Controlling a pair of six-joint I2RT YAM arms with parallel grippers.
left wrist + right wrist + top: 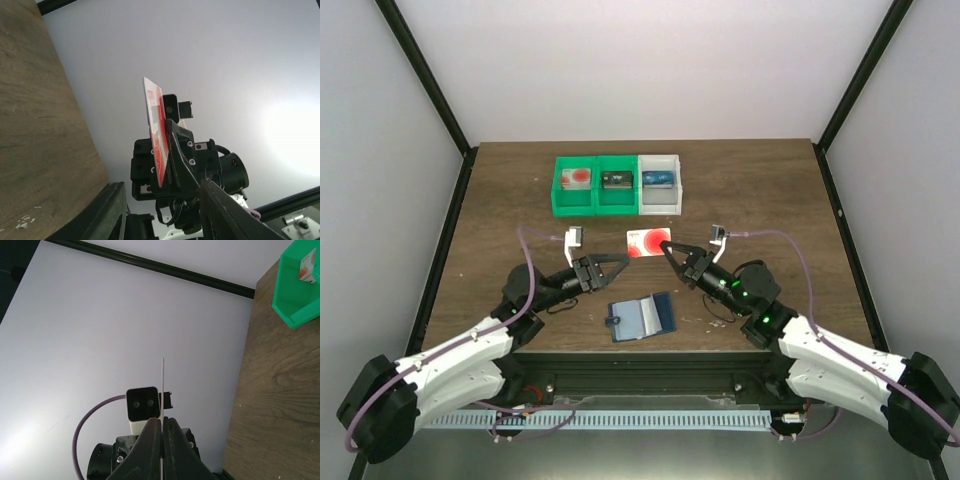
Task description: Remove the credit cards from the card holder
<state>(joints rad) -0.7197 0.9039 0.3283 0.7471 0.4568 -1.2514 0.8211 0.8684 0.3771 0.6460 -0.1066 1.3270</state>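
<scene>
- We hold a credit card (648, 242) in our right gripper (668, 250), right of our left gripper (620, 268).
- The card holder (640, 316) lies before it on the table (760, 200).
- Bins (596, 190) stand behind.

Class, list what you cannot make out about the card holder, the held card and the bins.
Card holder: top view too small to show whether cards remain in its pockets; out of both wrist views.
Credit card in the right gripper: edge-on in the right wrist view, face hidden.
Black card and blue card: print too small in the top view to read.
Green bin: cut off by the right wrist frame edge.
</scene>
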